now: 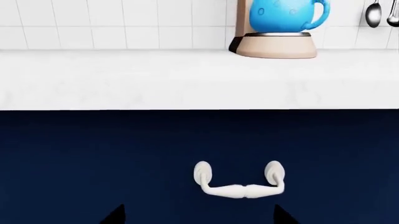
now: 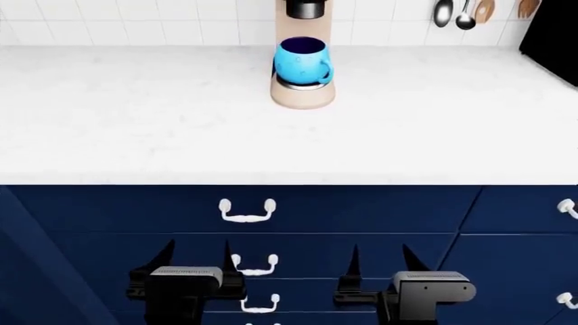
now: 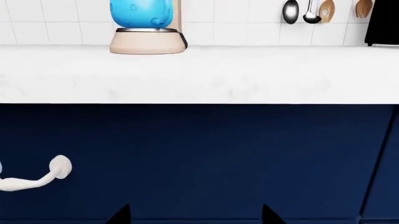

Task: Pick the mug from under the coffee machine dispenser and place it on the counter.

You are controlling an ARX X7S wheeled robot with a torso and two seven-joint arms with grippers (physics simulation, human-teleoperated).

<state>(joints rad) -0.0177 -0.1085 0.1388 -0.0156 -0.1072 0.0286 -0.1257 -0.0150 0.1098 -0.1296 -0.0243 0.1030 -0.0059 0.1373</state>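
Mug first: it's a little round blue one with darker dots, sitting on the round drip tray of the coffee machine dispenser, right under the black nozzle, far back on the counter near the tiled wall. Makes sense it's parked there, that's where a cup goes to catch the pour. The handle sticks out to the right side of the mug, which you can see nicely from the left wrist view.

Around it the white marble-look counter has loads of bare surface on both sides and in front, so I'd guess any of that works as a drop spot. Off to the far right some spoons and wooden utensils hang on the wall, plus a black appliance edge I can't really identify.

Both arms are down low in front of the navy drawers, well apart from the mug, below counter height. The left gripper has its fingers spread wide with nothing between them, same deal with the right gripper. Looks like nothing's been grabbed yet. My read is the reach hasn't started; an arm would need to come up over the counter edge and go far forward.
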